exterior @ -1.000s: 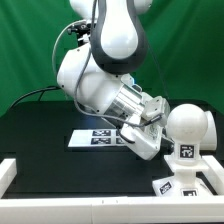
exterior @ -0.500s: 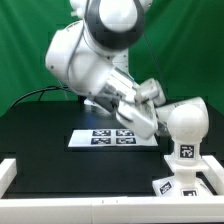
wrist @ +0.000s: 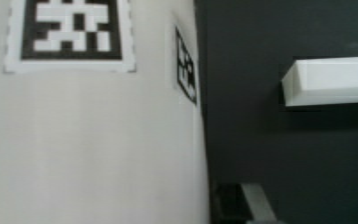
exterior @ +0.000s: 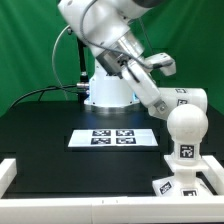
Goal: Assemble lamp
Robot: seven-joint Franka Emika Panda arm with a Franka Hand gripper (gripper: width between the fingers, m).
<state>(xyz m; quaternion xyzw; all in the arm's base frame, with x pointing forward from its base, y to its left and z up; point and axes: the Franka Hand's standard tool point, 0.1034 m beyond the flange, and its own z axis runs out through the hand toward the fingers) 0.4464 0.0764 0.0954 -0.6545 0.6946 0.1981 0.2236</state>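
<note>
Inspecting progress, we find the bulb (exterior: 186,128) seated on the base (exterior: 184,184); shade in view, fingers closed on it.

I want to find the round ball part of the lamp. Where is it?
The bulb stands at the exterior view's right, on the square base, right of the marker board on the black table.

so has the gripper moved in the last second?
Yes. The gripper has risen: it was low by the marker board, now it sits above it, behind the top of the bulb.
</note>
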